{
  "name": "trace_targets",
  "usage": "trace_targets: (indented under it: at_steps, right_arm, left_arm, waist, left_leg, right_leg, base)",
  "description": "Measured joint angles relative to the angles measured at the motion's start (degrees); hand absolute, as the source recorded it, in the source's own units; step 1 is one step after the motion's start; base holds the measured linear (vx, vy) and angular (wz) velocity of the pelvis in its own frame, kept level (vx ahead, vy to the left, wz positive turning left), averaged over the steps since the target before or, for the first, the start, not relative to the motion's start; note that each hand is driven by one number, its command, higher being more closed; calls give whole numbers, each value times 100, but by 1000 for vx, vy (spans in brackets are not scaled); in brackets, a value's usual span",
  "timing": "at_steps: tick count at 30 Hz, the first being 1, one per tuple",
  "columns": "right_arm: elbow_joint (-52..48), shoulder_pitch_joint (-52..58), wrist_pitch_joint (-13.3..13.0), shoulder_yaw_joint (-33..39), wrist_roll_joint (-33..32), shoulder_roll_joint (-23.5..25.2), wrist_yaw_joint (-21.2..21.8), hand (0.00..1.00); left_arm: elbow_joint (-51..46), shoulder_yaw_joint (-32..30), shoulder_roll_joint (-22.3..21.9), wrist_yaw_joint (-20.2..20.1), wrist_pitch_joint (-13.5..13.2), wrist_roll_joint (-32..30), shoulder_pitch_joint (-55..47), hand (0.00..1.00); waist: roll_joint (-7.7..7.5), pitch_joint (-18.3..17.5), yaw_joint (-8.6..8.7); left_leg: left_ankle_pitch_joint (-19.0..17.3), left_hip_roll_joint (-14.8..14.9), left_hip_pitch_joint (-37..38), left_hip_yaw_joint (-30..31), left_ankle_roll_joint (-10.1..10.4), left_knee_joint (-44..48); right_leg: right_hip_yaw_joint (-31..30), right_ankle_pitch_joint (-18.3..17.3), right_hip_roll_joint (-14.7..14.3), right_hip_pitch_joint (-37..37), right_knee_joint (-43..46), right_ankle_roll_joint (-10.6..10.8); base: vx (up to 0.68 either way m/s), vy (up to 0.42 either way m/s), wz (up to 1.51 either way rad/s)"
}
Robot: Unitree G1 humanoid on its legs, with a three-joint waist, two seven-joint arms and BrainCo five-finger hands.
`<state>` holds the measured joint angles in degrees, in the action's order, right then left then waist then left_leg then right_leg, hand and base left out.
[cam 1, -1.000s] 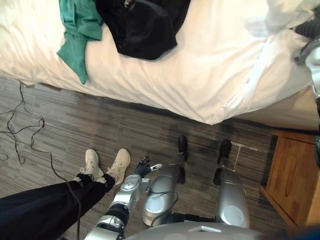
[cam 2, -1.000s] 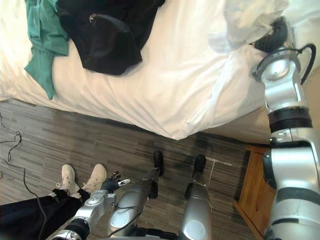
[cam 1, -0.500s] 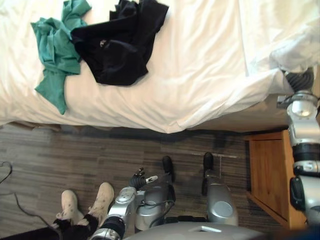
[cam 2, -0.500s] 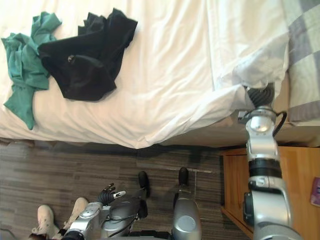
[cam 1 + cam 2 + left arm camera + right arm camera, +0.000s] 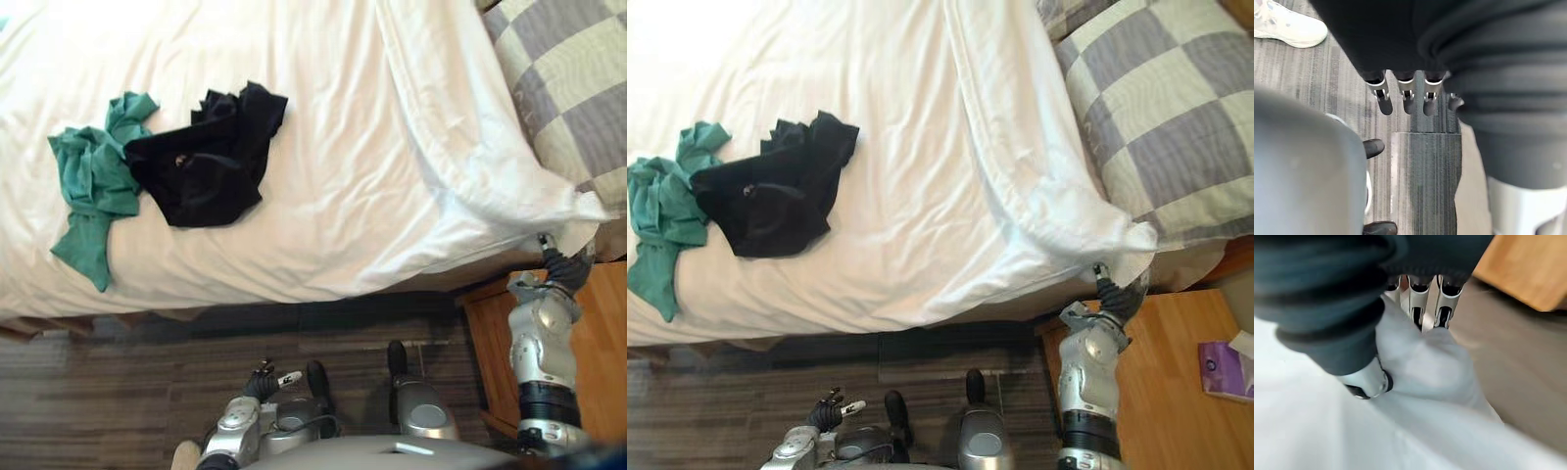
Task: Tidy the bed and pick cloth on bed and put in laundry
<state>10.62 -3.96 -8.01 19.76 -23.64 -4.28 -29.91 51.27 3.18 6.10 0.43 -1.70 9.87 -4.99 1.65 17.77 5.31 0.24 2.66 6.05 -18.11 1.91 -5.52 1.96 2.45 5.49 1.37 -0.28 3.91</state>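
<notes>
A crumpled green cloth and a black cloth lie touching each other on the left part of the white duvet. The duvet's near right corner lies against a grey checked pillow. My right hand is just under that corner at the bed's edge. In the right wrist view its fingers run straight against a fold of the white duvet, their tips behind it, and the thumb rests on the cloth. My left hand hangs low by the floor, its fingers straight and empty.
A wooden nightstand stands right of the bed, close beside my right arm, with a purple packet on it. A person's white shoe is on the dark plank floor near my left side.
The camera has swung toward the head of the bed, so the whole picture has shifted. The duvet corner has come up to the checked pillow, and my right hand's fingers have uncurled.
</notes>
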Motion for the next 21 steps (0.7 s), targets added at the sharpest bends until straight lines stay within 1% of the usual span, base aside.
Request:
trace_targets:
  at_steps: [2,3,5,6,8,12,15,16,17,18,20,21]
  right_arm:
    - [180,188,-37,132,-33,186,-289,0]
    - [264,356,-45,209,-35,235,-424,0]
    - [288,576,-62,321,-40,279,-667,0]
    - [288,649,-115,382,-39,299,-802,0]
    - [288,747,-187,475,-34,336,-985,0]
    - [183,1036,-225,659,48,410,-1627,0]
    - [-101,1069,-249,879,472,406,-1975,0]
    - [-236,1069,-253,933,538,404,-1984,0]
    - [-331,1069,-260,950,645,396,-1970,100]
    - [-453,1068,-286,949,714,370,-1794,100]
    - [-590,1050,-304,914,728,300,-1229,100]
    - [-650,1038,-301,861,714,252,-866,100]
  left_arm:
    - [63,-9,-11,-2,-19,11,-9,0]
    - [116,-42,-18,-3,-25,12,-15,0]
    - [206,-125,-70,1,-20,13,-56,0]
    - [207,-124,-72,-1,-19,16,-84,0]
    - [234,-118,-84,-5,-12,17,-108,0]
    - [250,-115,-99,-7,20,28,-169,0]
    - [248,-112,-117,-12,27,73,-224,0]
    - [247,-112,-117,-13,30,73,-236,0]
    - [247,-112,-116,-14,32,73,-246,0]
    - [246,-109,-115,-18,42,72,-259,0]
    - [240,-109,-101,-23,113,71,-265,0]
    - [234,-109,-93,-29,140,65,-265,0]
  waist:
    - [3,-38,4]
    - [16,-111,16]
    - [47,-194,71]
    - [57,-213,124]
    - [77,-284,172]
    - [66,-460,162]
    - [73,-557,171]
    - [66,-585,171]
    - [60,-609,171]
    - [44,-639,169]
    - [15,-683,159]
    - [0,-701,153]
  left_leg:
    - [-49,20,96,-56,33,-1]
    - [-73,31,115,-87,54,-1]
    - [-114,47,175,-144,68,-1]
    - [-138,56,226,-181,69,-1]
    - [-153,68,248,-214,77,-1]
    - [-167,127,298,-239,95,-3]
    - [-171,133,302,-229,101,-15]
    - [-187,133,302,-225,125,-27]
    - [-189,133,300,-221,128,-28]
    - [-190,133,300,-208,128,-30]
    - [-191,132,298,-184,127,-31]
    - [-190,132,298,-178,127,-31]
  right_leg:
    - [-78,0,-32,-97,-62,0]
    - [-100,0,-44,-119,-96,0]
    - [-113,-3,-65,-157,-119,-2]
    - [-140,-8,-79,-194,-129,-7]
    - [-171,-16,-96,-196,-129,-16]
    - [-176,-43,-153,-239,-130,-53]
    - [-170,-74,-158,-274,-130,-52]
    - [-169,-80,-158,-276,-130,-45]
    - [-167,-85,-158,-276,-130,-39]
    - [-155,-90,-156,-283,-130,-31]
    - [-143,-92,-153,-289,-130,-29]
    - [-141,-92,-152,-291,-130,-29]
  base:
    - [76,-14,-17]
    - [70,-16,-18]
    - [60,-23,-17]
    - [33,-18,-16]
    - [1,-16,-14]
    - [-8,-13,-3]
    - [-14,-7,0]
    - [-38,-15,1]
    - [0,0,0]
    - [-5,-12,5]
    - [-2,-11,4]
    - [0,0,0]
